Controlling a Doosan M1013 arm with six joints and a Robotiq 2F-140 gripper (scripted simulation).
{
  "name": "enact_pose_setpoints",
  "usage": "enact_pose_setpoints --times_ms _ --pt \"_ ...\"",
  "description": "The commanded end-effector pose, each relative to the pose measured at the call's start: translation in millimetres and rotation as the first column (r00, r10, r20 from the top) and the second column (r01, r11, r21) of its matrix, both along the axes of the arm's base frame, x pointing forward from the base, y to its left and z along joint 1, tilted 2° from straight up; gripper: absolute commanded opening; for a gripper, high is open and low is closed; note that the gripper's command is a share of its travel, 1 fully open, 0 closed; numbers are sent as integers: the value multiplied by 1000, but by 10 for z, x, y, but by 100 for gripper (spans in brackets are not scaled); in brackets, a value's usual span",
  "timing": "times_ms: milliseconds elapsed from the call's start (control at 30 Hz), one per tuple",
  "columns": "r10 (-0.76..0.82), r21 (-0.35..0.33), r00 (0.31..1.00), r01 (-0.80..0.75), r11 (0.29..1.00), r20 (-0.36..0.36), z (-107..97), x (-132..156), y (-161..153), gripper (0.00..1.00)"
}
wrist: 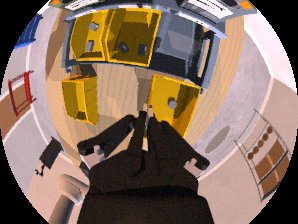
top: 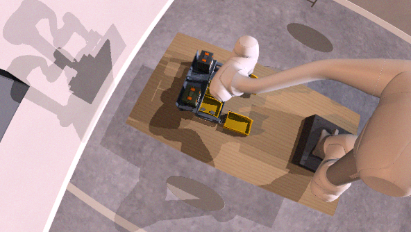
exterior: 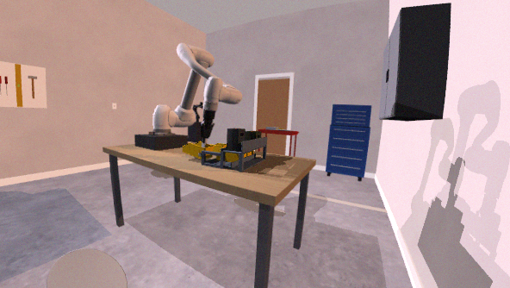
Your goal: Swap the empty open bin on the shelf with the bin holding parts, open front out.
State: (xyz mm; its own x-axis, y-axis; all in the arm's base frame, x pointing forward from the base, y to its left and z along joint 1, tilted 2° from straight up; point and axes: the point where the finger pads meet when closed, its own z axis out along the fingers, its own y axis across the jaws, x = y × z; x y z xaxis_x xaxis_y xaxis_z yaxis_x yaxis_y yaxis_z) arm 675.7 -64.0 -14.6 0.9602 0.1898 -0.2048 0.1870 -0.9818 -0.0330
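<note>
The bin with the parts, a yellow open bin (wrist: pixel 185 102) (top: pixel 255 76), stands outside the shelf (wrist: pixel 215 50) (top: pixel 209 119), in front of its right-hand gap as the wrist view shows it. One grey part shows in it. The gripper (wrist: pixel 148 110) (exterior: pixel 205 144) is closed to a narrow slit, with the left side wall of this bin between its fingertips. How far the fingers reach down is hard to see. The empty bin (wrist: pixel 80 100) (top: pixel 237 123), also yellow, stands upright on the table (top: pixel 271 135), to the left in the wrist view. The arm hides the gripper in the top view.
Two yellow bins (wrist: pixel 90 32) (wrist: pixel 131 34) with grey parts fill the other places on the shelf's lower level. Two dark boxes (top: pixel 205 62) (top: pixel 191 96) with orange marks stand on the board above. The black robot base (top: pixel 305 142) is at the table's other end.
</note>
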Motion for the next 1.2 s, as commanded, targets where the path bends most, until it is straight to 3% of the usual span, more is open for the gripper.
enact_pose_setpoints --times_ms 0,1167 --pt "5 -5 1000 -5 1000 -8 -22 14 5 10" --pt "5 -6 1000 -5 1000 -9 -35 300 58 10"
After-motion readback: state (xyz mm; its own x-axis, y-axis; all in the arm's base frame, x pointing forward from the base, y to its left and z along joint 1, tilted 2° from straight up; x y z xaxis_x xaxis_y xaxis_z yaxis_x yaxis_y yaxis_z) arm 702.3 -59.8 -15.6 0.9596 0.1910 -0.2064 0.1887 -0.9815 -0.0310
